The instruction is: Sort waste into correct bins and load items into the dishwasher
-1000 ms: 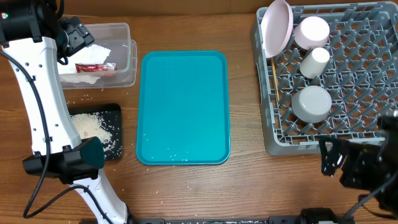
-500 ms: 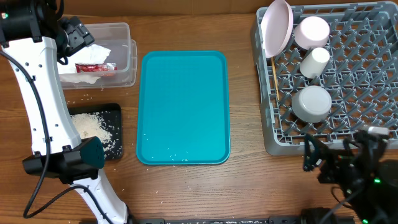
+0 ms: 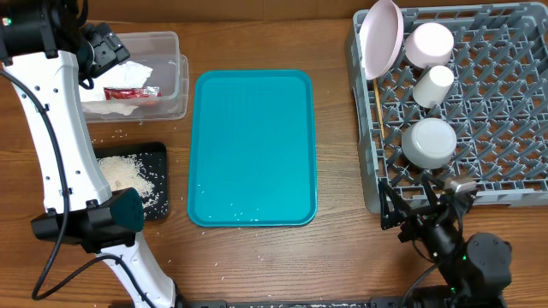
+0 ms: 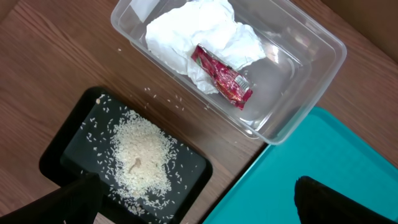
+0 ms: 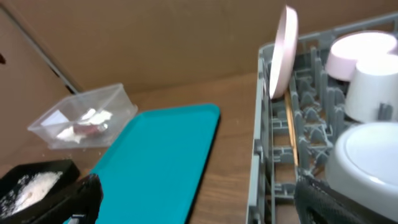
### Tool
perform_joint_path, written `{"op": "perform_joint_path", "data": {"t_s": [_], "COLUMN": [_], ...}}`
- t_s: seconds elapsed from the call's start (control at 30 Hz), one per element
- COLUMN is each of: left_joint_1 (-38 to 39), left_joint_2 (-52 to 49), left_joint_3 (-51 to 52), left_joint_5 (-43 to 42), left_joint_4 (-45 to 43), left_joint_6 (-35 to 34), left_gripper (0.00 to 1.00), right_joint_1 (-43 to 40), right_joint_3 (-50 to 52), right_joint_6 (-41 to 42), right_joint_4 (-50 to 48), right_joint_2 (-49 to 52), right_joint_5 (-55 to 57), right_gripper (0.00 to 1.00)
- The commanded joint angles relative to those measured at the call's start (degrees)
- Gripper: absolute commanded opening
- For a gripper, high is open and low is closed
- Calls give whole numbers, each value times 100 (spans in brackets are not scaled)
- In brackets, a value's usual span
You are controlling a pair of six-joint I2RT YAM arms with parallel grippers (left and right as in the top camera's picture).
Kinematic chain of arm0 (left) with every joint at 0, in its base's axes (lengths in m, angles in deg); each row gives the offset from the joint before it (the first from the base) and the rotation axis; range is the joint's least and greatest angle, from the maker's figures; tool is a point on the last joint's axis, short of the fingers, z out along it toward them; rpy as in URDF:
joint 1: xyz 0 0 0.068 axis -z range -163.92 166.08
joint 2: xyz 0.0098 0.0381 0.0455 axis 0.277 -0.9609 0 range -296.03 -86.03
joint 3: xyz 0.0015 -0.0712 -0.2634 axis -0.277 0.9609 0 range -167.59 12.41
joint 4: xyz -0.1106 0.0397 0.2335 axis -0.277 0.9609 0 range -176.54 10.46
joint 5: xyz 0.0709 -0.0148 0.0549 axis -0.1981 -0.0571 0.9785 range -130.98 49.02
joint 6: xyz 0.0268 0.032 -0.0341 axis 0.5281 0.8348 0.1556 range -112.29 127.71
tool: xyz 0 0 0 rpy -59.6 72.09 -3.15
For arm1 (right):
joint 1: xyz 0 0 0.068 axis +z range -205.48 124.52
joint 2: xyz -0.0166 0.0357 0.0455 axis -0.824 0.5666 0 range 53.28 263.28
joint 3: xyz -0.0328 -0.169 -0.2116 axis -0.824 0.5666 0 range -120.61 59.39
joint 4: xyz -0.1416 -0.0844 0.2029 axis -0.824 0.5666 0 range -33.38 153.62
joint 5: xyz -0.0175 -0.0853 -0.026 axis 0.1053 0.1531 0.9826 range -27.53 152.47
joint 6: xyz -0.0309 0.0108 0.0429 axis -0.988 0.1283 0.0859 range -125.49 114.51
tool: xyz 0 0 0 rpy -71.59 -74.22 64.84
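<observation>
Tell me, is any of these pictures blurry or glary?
Overhead view: sharp and evenly lit, no strong glare on the teal tray. Left wrist view: crisp, small glints on the clear tub. Right wrist view: softest, with the near grey bowl out of focus.

The left arm stretches far forward, and the left gripper (image 3: 101, 50) is spread wide and empty. The right arm sits low near its base, and the right gripper (image 3: 409, 210) is equally wide, holding nothing.
</observation>
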Motion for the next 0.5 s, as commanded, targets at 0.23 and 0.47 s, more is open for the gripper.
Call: {"op": "perform_joint_path", "data": {"t_s": [0.23,0.47], "left_joint_1": [-11,-11], "left_joint_2": [-2,-2], "left_joint_3": [-15,-15], "left_joint_5": [74,74], "left_joint_4": [-9,-9], "left_joint_6": [44,44], "left_gripper": [100,100], "right_joint_1": [44,44], "right_joint_3": [1202,1718], "right_joint_6": [83,160], "right_joint_4": [-1635,-2131], "right_joint_2": [-592,-1034], "right_joint_5": [138,485], "right_gripper": [100,100]}}
